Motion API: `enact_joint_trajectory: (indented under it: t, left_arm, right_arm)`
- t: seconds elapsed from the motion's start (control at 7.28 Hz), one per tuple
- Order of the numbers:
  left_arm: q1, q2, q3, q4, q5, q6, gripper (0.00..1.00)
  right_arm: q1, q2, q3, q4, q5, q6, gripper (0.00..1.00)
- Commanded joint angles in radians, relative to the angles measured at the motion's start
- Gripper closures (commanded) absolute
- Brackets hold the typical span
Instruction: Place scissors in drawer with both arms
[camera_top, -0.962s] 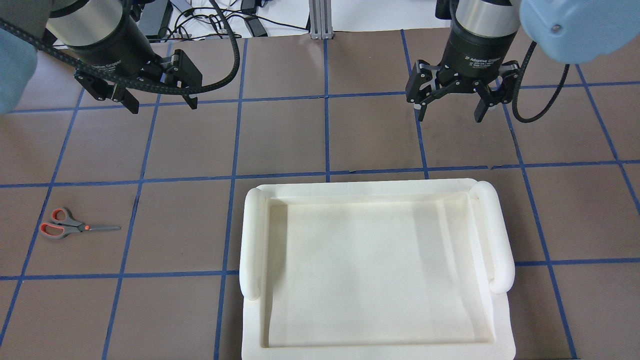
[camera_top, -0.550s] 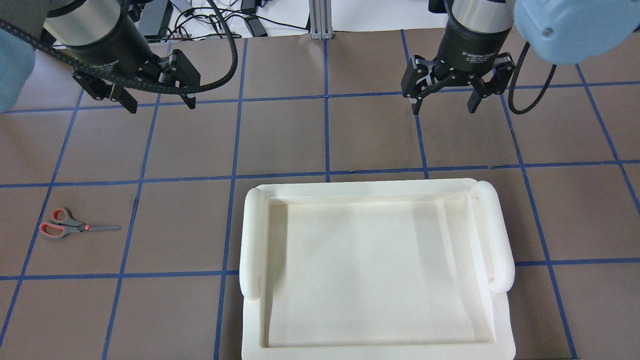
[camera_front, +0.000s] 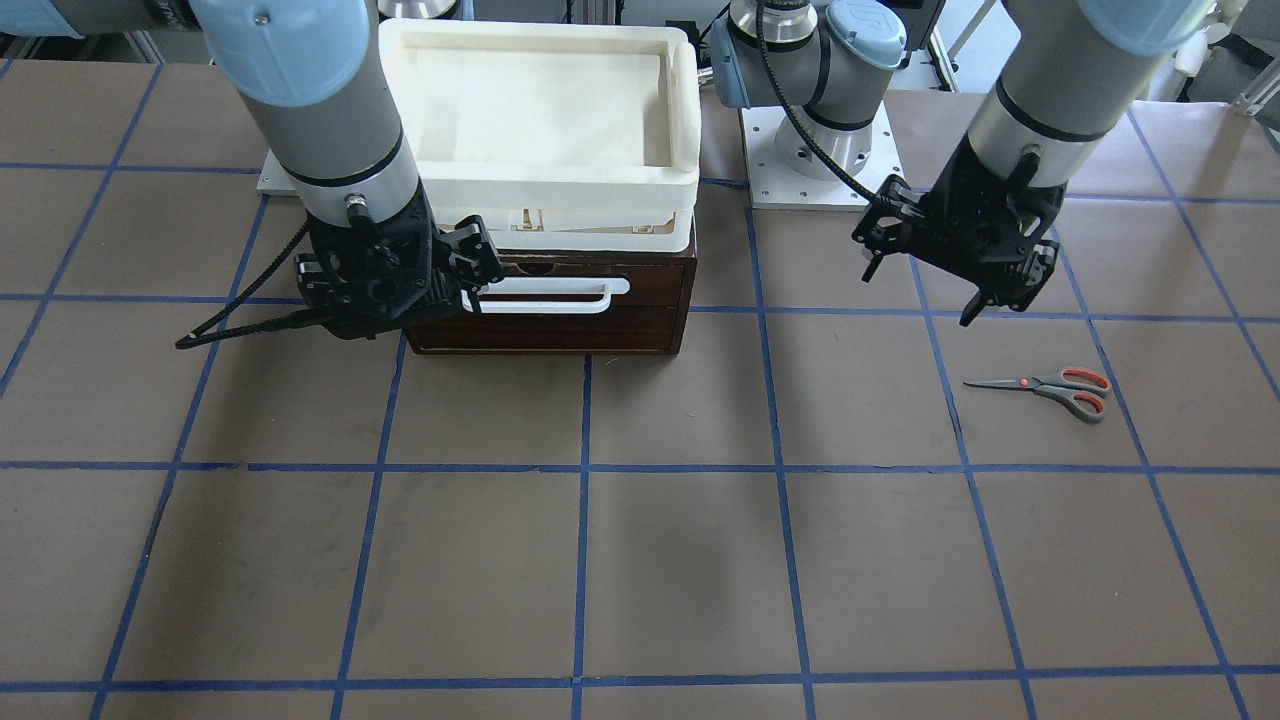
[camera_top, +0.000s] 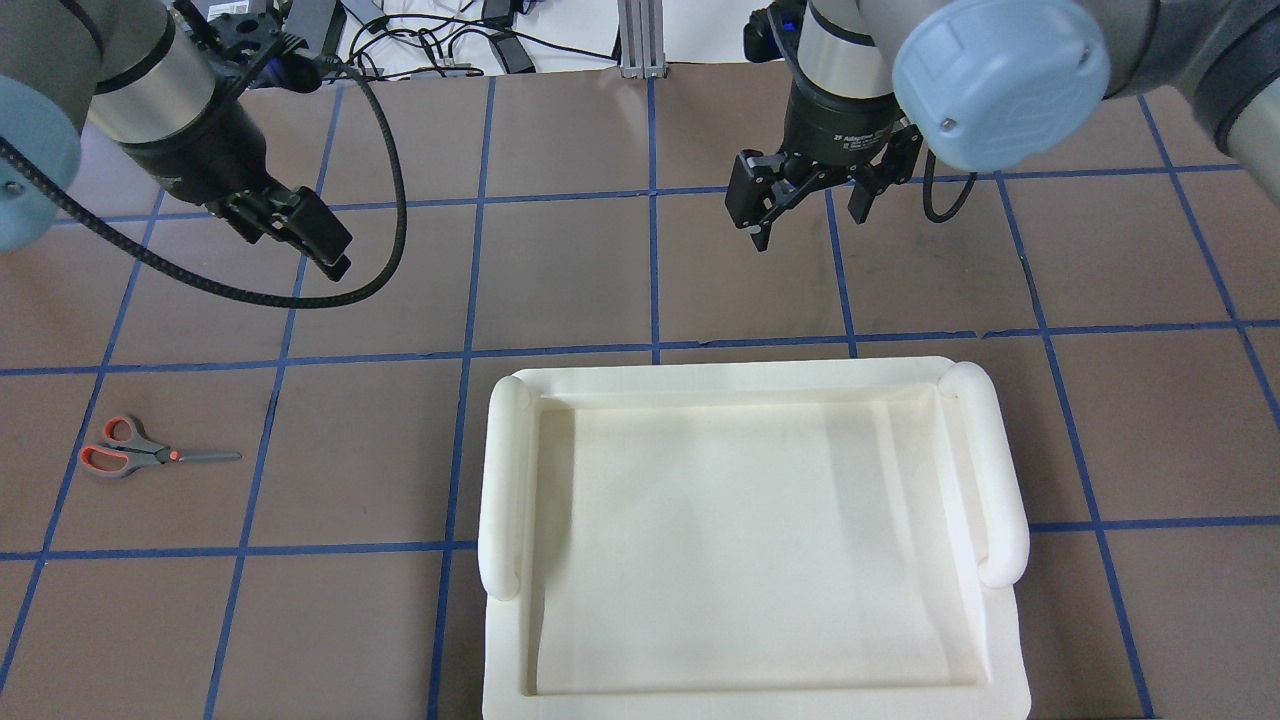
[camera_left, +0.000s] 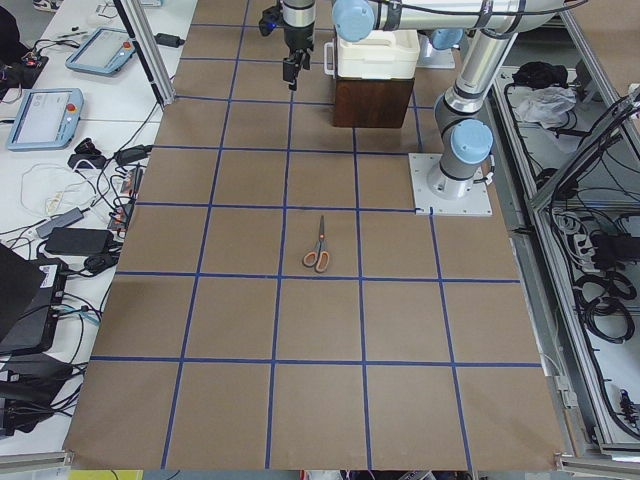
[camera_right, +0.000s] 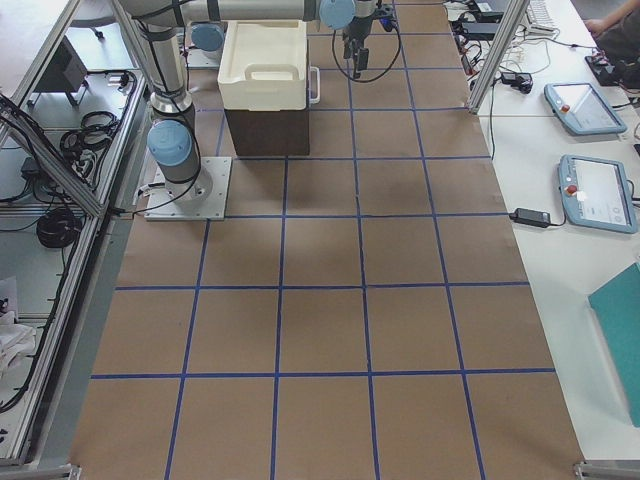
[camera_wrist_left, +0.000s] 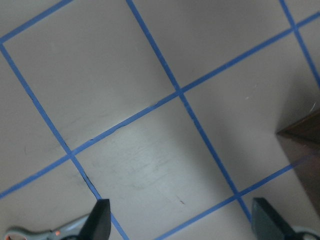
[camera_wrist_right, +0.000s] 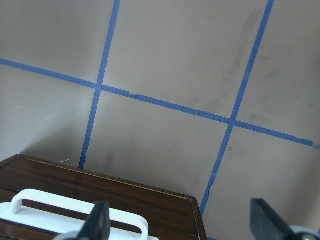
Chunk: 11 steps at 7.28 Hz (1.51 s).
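The scissors (camera_top: 150, 455) lie flat on the brown table at its left side, blades pointing toward the centre; they also show in the front view (camera_front: 1050, 385) and the left side view (camera_left: 318, 250). The dark brown drawer (camera_front: 545, 325) with its white bar handle (camera_front: 545, 293) is closed under a white tray. My left gripper (camera_top: 300, 235) is open and empty, hovering beyond the scissors; its wrist view (camera_wrist_left: 182, 220) shows a scissors handle (camera_wrist_left: 30, 234) at the bottom edge. My right gripper (camera_top: 810, 225) is open and empty in front of the drawer's left part (camera_wrist_right: 100, 190), above the handle (camera_wrist_right: 75, 210).
A white plastic tray (camera_top: 750, 380) sits on top of the drawer box. The left arm's base plate (camera_front: 820, 170) stands beside the box. Side tables with pendants (camera_left: 40, 110) and cables flank the table. Blue tape lines grid the brown surface.
My right gripper has moved left and lower, toward the drawer front. My left gripper has turned and moved down toward the table. Both stay open; the scissors have not moved.
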<state>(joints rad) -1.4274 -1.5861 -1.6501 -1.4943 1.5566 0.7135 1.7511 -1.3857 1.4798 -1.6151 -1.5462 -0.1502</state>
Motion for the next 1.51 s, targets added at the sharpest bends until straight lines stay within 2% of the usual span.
enact_joint_trajectory:
  t: [0.0,0.14,0.27,0.55,0.69,0.82,0.96,1.37]
  left_arm:
    - [0.149,-0.06,-0.068,0.048,0.008,0.441,0.0]
    - [0.215,-0.075,-0.074,0.046,0.014,0.621,0.0]
    - [0.258,-0.096,-0.076,0.046,0.014,0.739,0.0]
    - [0.329,-0.124,-0.124,0.061,0.014,0.787,0.0]
    - [0.385,-0.15,-0.167,0.182,0.029,0.901,0.0]
    - [0.412,-0.187,-0.183,0.277,0.034,1.031,0.0]
    - [0.423,-0.213,-0.183,0.285,0.036,1.091,0.0]
    - [0.467,-0.281,-0.209,0.379,0.077,1.491,0.0]
  right_arm:
    - [0.017,0.03,0.005,-0.011,0.011,-0.199,0.0]
    - [0.028,0.039,0.005,0.009,0.005,-0.197,0.0]
    - [0.034,0.062,0.005,0.08,-0.002,-0.201,0.0]
    - [0.057,0.088,-0.013,0.086,-0.011,-0.206,0.0]
    - [0.08,0.126,-0.024,0.072,-0.005,-0.218,0.0]
    - [0.106,0.146,-0.039,0.034,0.01,-0.332,0.0]
    - [0.114,0.155,-0.038,0.029,0.011,-0.424,0.0]
    - [0.13,0.159,-0.01,0.059,0.011,-0.711,0.0]
